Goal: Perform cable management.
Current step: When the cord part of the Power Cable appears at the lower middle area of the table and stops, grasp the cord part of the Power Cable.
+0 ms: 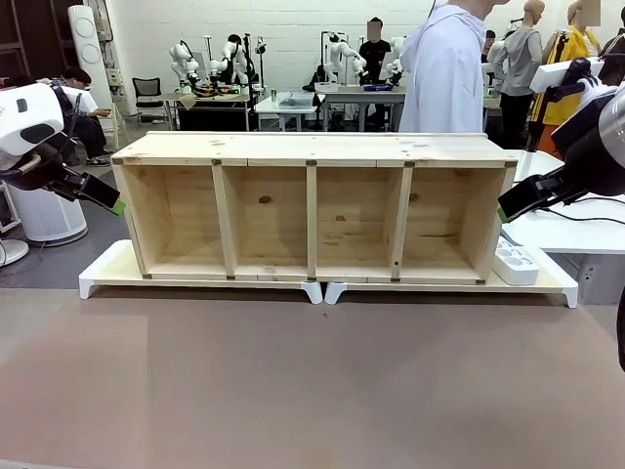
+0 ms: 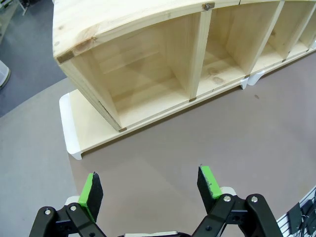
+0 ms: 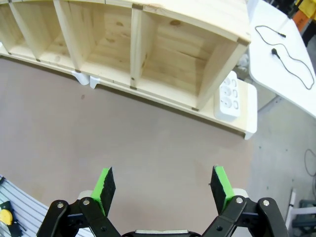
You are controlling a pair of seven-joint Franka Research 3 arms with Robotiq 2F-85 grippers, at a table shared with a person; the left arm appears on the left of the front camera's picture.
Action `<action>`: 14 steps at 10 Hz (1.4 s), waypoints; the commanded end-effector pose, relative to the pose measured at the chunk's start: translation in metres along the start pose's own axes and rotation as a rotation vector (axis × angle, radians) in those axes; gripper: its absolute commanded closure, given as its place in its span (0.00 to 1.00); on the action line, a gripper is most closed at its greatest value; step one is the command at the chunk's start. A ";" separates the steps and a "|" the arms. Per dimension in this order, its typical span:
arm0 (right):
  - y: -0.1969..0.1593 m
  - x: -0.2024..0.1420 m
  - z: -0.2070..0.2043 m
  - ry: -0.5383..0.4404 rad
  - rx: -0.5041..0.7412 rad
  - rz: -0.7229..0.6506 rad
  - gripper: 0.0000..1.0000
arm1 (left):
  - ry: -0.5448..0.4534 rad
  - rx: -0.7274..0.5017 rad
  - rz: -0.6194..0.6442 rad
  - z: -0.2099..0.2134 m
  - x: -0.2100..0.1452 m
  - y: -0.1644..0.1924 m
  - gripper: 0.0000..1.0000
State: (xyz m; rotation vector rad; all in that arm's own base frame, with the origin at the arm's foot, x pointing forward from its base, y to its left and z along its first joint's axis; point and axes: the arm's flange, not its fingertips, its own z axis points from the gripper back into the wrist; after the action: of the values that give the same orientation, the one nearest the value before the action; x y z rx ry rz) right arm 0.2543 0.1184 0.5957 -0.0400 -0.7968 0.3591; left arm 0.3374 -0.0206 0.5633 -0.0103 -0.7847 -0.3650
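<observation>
Black cable (image 3: 275, 51) (thin, loose) on table (image 3: 296, 24)

Right tool (image 3: 163, 185) at bottom centre of the frame, green pads (image 3: 105, 183) wide apart, nothing between them. Beneath it, bare brown desk (image 3: 148, 143). Wooden shelf unit (image 3: 197, 12) spans the top of the frame, open compartments facing the camera, standing on white risers (image 3: 249, 123). White power strip (image 3: 228, 96) lies on the riser just beside the shelf's right end. Upper right: thin black cable (image 3: 292, 61) lies in loose curves on a white desk (image 3: 276, 79), well apart from the tool.
</observation>
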 end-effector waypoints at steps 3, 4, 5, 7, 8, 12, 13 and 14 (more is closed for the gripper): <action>-0.001 0.000 0.000 -0.003 -0.005 0.004 0.00 | 0.006 0.000 0.018 -0.002 0.000 -0.001 0.00; -0.001 0.000 0.000 -0.003 -0.005 0.004 0.00 | 0.006 0.000 0.018 -0.002 0.000 -0.001 0.00; -0.001 0.000 0.000 -0.003 -0.005 0.004 0.00 | 0.006 0.000 0.018 -0.002 0.000 -0.001 0.00; -0.001 0.000 0.000 -0.003 -0.005 0.004 0.00 | 0.006 0.000 0.018 -0.002 0.000 -0.001 0.00; -0.001 0.000 0.000 -0.003 -0.005 0.004 0.00 | 0.006 0.000 0.018 -0.002 0.000 -0.001 0.00; -0.001 0.000 0.000 -0.003 -0.005 0.004 0.00 | 0.006 0.000 0.018 -0.002 0.000 -0.001 0.00; -0.001 0.000 0.000 -0.003 -0.005 0.004 0.00 | 0.006 0.000 0.018 -0.002 0.000 -0.001 0.00; -0.001 0.000 0.000 -0.003 -0.005 0.004 0.00 | 0.006 0.000 0.018 -0.002 0.000 -0.001 0.00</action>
State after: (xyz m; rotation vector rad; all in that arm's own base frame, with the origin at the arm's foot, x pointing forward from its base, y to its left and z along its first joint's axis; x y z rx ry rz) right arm 0.2543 0.1184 0.5957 -0.0401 -0.7968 0.3592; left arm 0.3374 -0.0206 0.5633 -0.0103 -0.7846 -0.3648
